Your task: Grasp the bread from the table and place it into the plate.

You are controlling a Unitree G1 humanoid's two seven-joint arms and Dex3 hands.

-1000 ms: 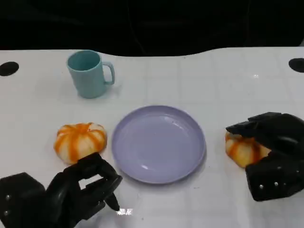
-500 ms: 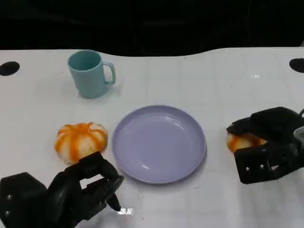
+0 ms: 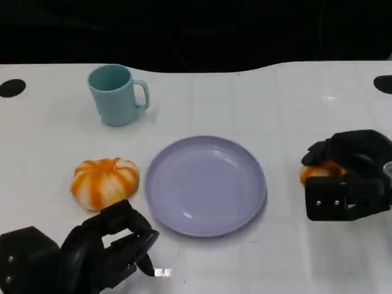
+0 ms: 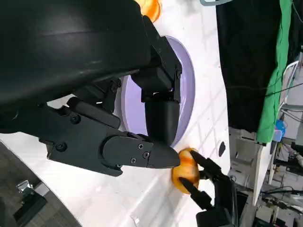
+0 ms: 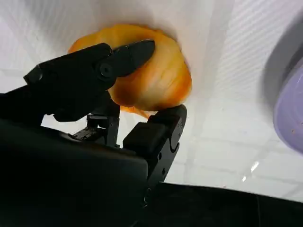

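White table (image 3: 245, 92) fills my head view, with the lilac plate (image 3: 205, 185) at its middle as my landmark. To the plate's right, my right hand (image 3: 349, 174) has its fingers (image 5: 135, 52) wrapped over a bread (image 5: 151, 78), one above it and one below, closing on it. A second bread (image 3: 104, 182) lies just left of the plate. My left hand (image 3: 92, 251) sits near the plate's lower left, fingers curled in on nothing. A teal mug (image 3: 115, 95) stands beyond the plate's upper left.

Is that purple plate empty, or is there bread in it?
Empty. The plate shows bare purple; both breads lie outside it.
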